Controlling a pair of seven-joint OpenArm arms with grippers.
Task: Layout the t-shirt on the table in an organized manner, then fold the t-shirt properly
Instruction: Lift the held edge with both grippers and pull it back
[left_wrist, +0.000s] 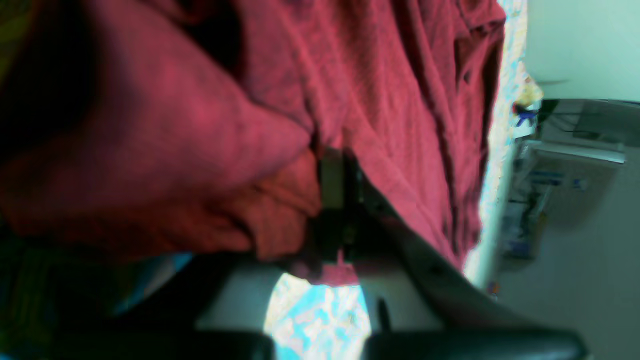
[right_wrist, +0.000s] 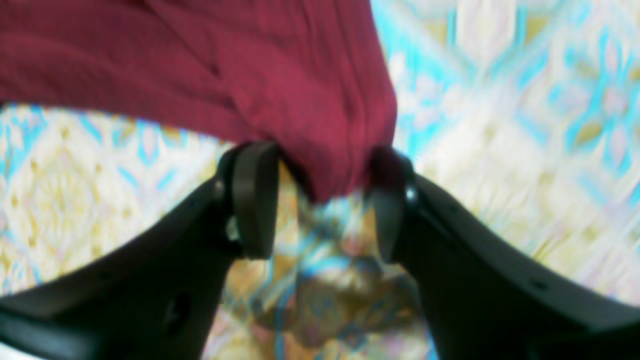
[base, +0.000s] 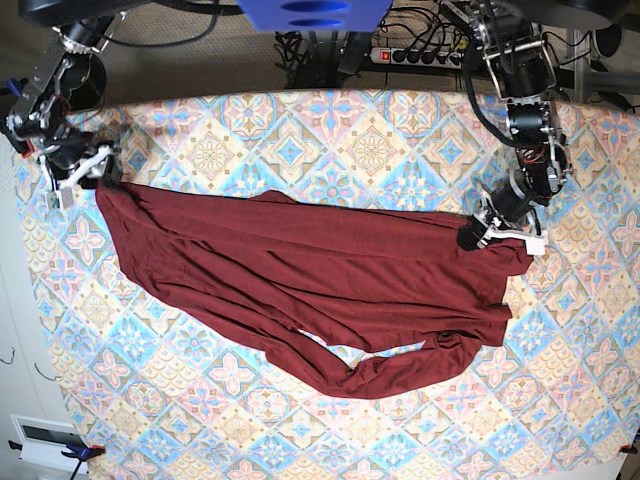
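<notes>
The maroon t-shirt (base: 320, 270) lies stretched across the patterned table (base: 380, 140), its lower part bunched into a curved fold toward the front. At the garment's right end, my left gripper (base: 490, 228) is shut on a bunch of the cloth. Up close, its fingers (left_wrist: 340, 200) pinch gathered fabric, and the rest of the t-shirt (left_wrist: 390, 100) fills that view. My right gripper (base: 95, 172) is at the shirt's far-left corner. Its jaws (right_wrist: 325, 200) stand apart, with a tip of the t-shirt (right_wrist: 225, 65) hanging between the fingertips above the table (right_wrist: 525, 125).
A power strip with cables (base: 420, 55) lies beyond the table's far edge. A blue part (base: 315, 12) sits at the top centre. The table's left edge runs close to my right arm, and a blue-handled clamp (base: 75, 452) grips the front-left corner.
</notes>
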